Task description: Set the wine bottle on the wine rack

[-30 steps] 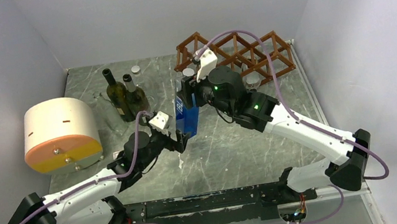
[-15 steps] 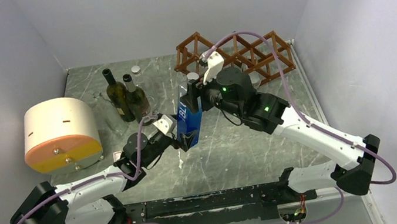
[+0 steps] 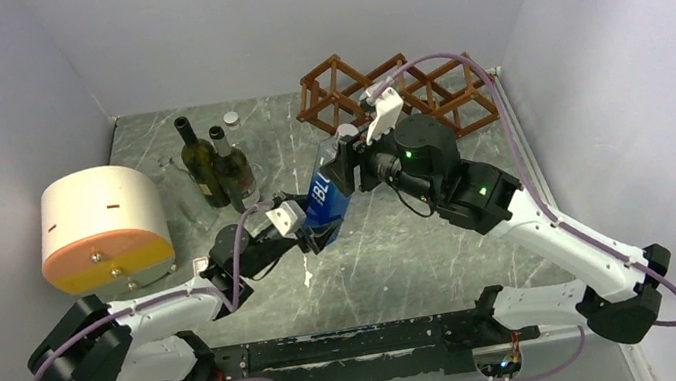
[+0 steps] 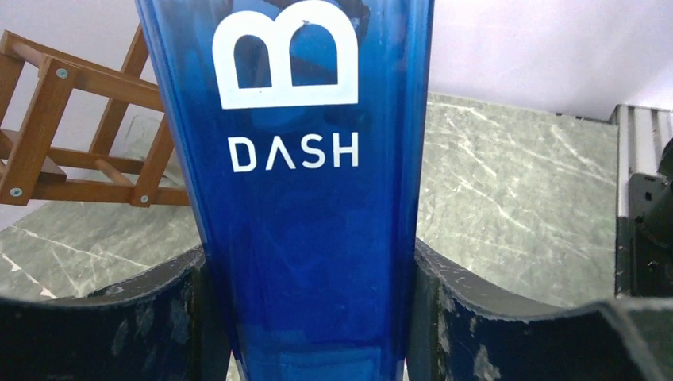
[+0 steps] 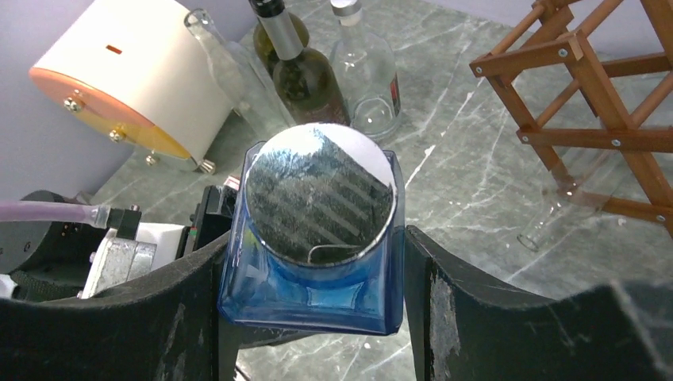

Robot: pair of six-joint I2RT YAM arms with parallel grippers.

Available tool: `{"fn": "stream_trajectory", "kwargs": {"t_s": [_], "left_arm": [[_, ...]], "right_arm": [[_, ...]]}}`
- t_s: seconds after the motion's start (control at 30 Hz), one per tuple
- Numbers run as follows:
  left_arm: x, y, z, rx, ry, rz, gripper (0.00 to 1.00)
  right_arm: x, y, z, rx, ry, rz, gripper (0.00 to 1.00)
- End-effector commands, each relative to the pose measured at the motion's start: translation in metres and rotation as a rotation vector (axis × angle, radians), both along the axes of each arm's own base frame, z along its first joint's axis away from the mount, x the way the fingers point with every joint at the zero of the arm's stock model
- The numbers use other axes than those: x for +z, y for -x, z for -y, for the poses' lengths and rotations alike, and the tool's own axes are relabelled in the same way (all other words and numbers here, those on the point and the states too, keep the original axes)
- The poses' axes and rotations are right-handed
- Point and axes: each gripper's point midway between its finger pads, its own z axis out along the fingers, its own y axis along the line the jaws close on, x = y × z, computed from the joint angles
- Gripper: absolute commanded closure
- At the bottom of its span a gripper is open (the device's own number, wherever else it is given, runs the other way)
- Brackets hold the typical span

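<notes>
From above, the blue bottle [image 3: 326,202] leans tilted over the middle of the table [image 3: 404,251], cap toward one o'clock. The wine rack [image 3: 344,88] stands apart at one o'clock. The left wrist and top views show the left gripper [image 4: 309,317] clamped on the bottle's lettered lower body. The right wrist and top views show the right gripper [image 5: 313,294] clamped just below the silver cap [image 5: 320,193].

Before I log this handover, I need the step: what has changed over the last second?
The left gripper has closed on the lower body of the blue bottle. The right gripper, holding its top, has swung that end rightward, nearer the wine rack, tilting the bottle further. The dark bottles and the white drum stayed put.
</notes>
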Motion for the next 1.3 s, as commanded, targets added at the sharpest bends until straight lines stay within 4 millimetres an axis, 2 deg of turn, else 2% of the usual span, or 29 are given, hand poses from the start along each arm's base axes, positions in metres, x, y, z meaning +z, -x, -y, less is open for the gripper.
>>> {"fn": "stream_trajectory", "kwargs": {"t_s": [0.0, 0.07, 0.1, 0.17, 0.23, 0.33, 0.4, 0.53, 0.7, 0.83, 0.9, 0.97, 1.07, 1.17, 1.27], "left_arm": [[0.026, 0.008, 0.016, -0.097, -0.032, 0.175, 0.93], [0.034, 0.002, 0.013, -0.059, -0.037, 0.248, 0.93], [0.040, -0.001, 0.009, -0.031, -0.028, 0.292, 0.93], [0.052, -0.011, 0.001, 0.046, -0.026, 0.383, 0.93], [0.066, -0.023, -0.003, 0.118, -0.062, 0.481, 0.93], [0.089, -0.037, -0.002, 0.170, -0.158, 0.629, 0.93], [0.096, -0.047, -0.002, 0.197, -0.218, 0.690, 0.93], [0.103, -0.061, -0.002, 0.225, -0.312, 0.787, 0.93], [0.116, -0.065, -0.001, 0.231, -0.369, 0.874, 0.93], [0.143, -0.073, -0.007, 0.309, -0.366, 0.977, 0.93], [0.150, -0.073, -0.005, 0.310, -0.402, 1.041, 0.93], [0.151, -0.076, -0.003, 0.305, -0.472, 1.088, 0.93], [0.154, -0.076, -0.001, 0.299, -0.521, 1.150, 0.93], [0.145, -0.071, 0.004, 0.257, -0.564, 1.210, 0.93], [0.148, -0.068, 0.005, 0.272, -0.560, 1.273, 0.93]], "right_arm": [[0.053, 0.015, -0.007, 0.065, -0.165, 0.044, 0.65], [0.049, 0.014, -0.001, 0.041, -0.146, 0.030, 0.42], [0.050, 0.015, 0.002, 0.034, -0.143, 0.030, 0.34], [0.054, 0.018, 0.007, 0.033, -0.141, 0.034, 0.25], [0.061, 0.024, 0.013, 0.040, -0.136, 0.039, 0.21], [0.077, 0.033, 0.025, 0.051, -0.123, 0.056, 0.19], [0.091, 0.037, 0.036, 0.037, -0.117, 0.080, 0.19], [0.107, 0.041, 0.059, -0.014, -0.104, 0.119, 0.19], [0.110, 0.040, 0.080, -0.078, -0.075, 0.139, 0.18], [0.100, 0.037, 0.081, -0.086, -0.023, 0.129, 0.18], [0.092, 0.035, 0.079, -0.082, 0.021, 0.122, 0.17], [0.082, 0.031, 0.080, -0.098, 0.073, 0.093, 0.16], [0.068, 0.023, 0.091, -0.178, 0.170, 0.019, 0.15], [0.054, 0.022, 0.088, -0.159, 0.241, -0.014, 0.14], [0.034, 0.028, 0.081, -0.100, 0.286, -0.051, 0.11]]}}
